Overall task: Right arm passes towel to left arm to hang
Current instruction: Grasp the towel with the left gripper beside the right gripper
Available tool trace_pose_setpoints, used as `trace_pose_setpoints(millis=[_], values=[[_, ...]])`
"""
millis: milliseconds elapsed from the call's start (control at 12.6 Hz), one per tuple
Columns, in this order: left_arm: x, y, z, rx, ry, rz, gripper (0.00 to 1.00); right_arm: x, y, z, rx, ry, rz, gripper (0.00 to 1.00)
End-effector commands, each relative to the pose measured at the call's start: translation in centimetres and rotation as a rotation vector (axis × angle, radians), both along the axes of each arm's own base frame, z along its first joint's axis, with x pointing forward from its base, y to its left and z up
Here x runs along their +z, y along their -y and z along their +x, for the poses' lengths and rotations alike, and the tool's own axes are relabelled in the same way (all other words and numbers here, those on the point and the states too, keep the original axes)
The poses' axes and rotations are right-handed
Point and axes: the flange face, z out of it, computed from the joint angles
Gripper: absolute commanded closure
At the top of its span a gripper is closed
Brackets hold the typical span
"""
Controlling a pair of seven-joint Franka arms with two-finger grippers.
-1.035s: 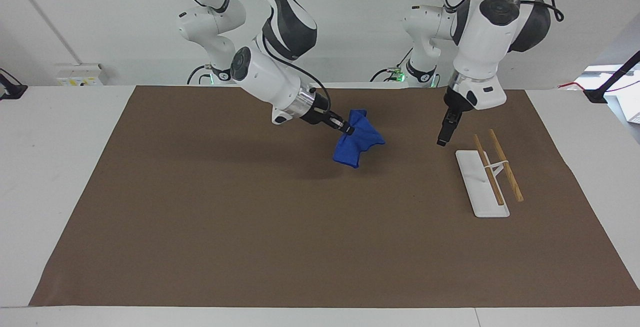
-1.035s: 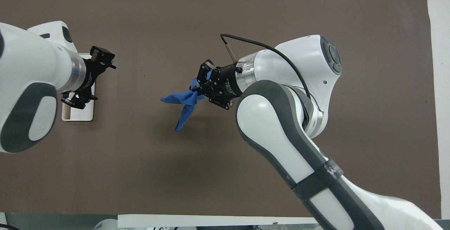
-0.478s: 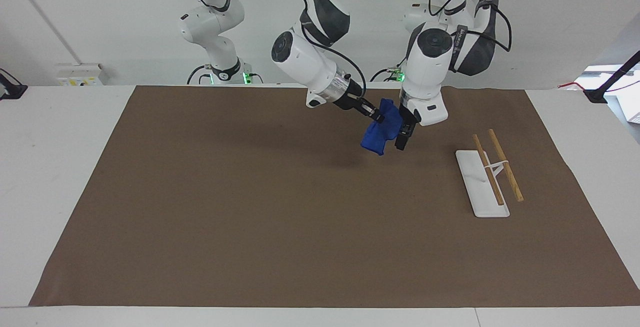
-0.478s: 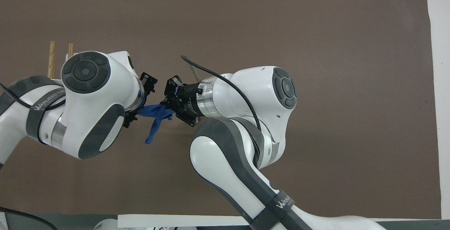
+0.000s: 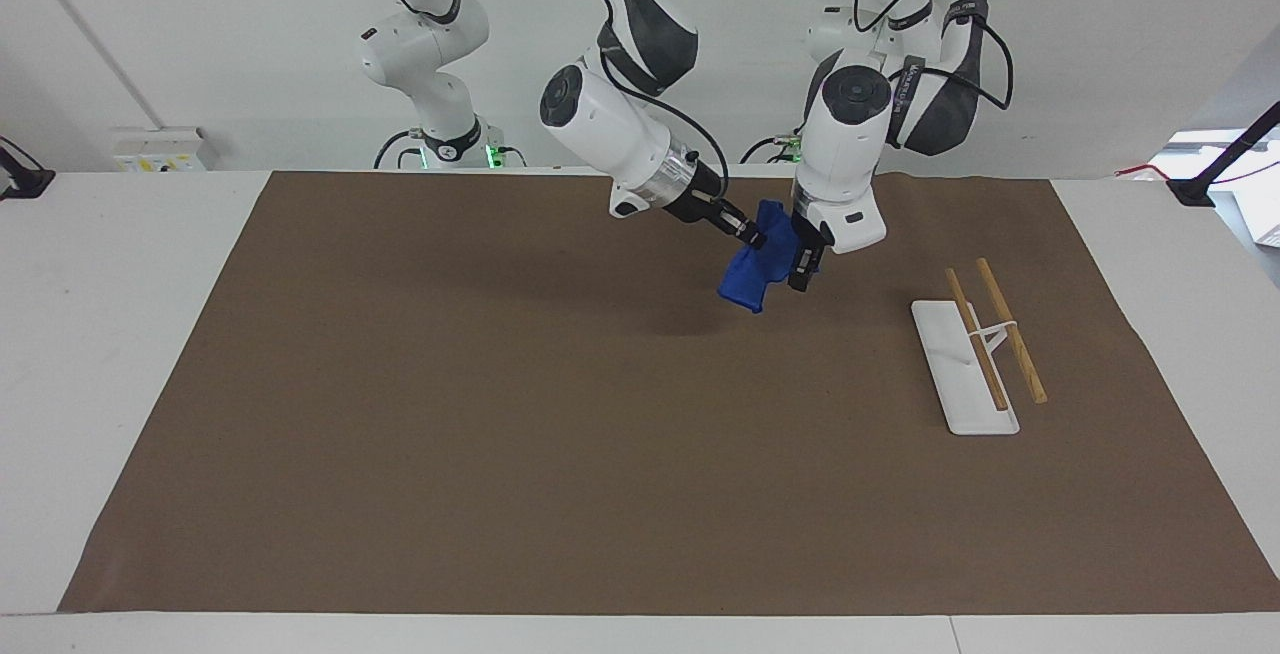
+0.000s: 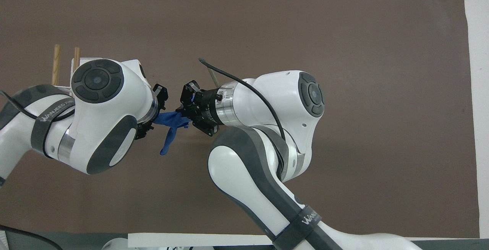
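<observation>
A: Here, where is the towel [image 5: 758, 256]?

B: It hangs in the air over the brown mat [image 5: 500, 434], above the middle of the worktop from front to back and somewhat toward the left arm's end. It is bunched at the top, and one loose end droops down without touching the mat.

A: What holds it?

B: The right gripper [image 5: 752, 235] is clenched on the bunched upper part; its arm slants down from the right arm's end. In the overhead view the same gripper [image 6: 182, 111] meets the cloth [image 6: 170, 125] at its gathered end.

A: And the left gripper [image 5: 803, 272]?

B: It points down at the towel's side toward the left arm's end, touching or just beside the cloth. Whether its fingers have closed on the fabric cannot be told from either view; from overhead the wrist covers them.

A: What else lies on the worktop?

B: A white rack [image 5: 965, 366] with two wooden rods [image 5: 1010, 329] stands on the mat toward the left arm's end, well apart from the towel.
</observation>
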Motion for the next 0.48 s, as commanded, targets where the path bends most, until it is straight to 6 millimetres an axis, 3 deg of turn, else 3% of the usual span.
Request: trace_pose_setpoints(millis=[0,159,239,319,398], values=[[0.32,-0.71,-0.27,0.027,0.008,0.006,1.00,-0.01,0.20,-0.07,-0.013,-0.020,0.012,1.00],[0.37,-0.79,-0.23,0.026,0.006,0.006,1.00,0.00,0.21,-0.06,-0.015,-0.020,0.013,0.97],[0.36,-0.77,-0.19,0.020,0.006,0.007,1.00,-0.01,0.27,-0.01,-0.011,-0.016,0.010,0.65],[0.43,-0.76,-0.16,0.017,0.007,0.006,1.00,-0.01,0.28,0.07,0.000,0.003,0.001,0.18],[0.73,-0.86,0.15,0.019,0.011,0.004,1.00,0.10,0.16,0.03,0.013,0.025,-0.007,0.00]])
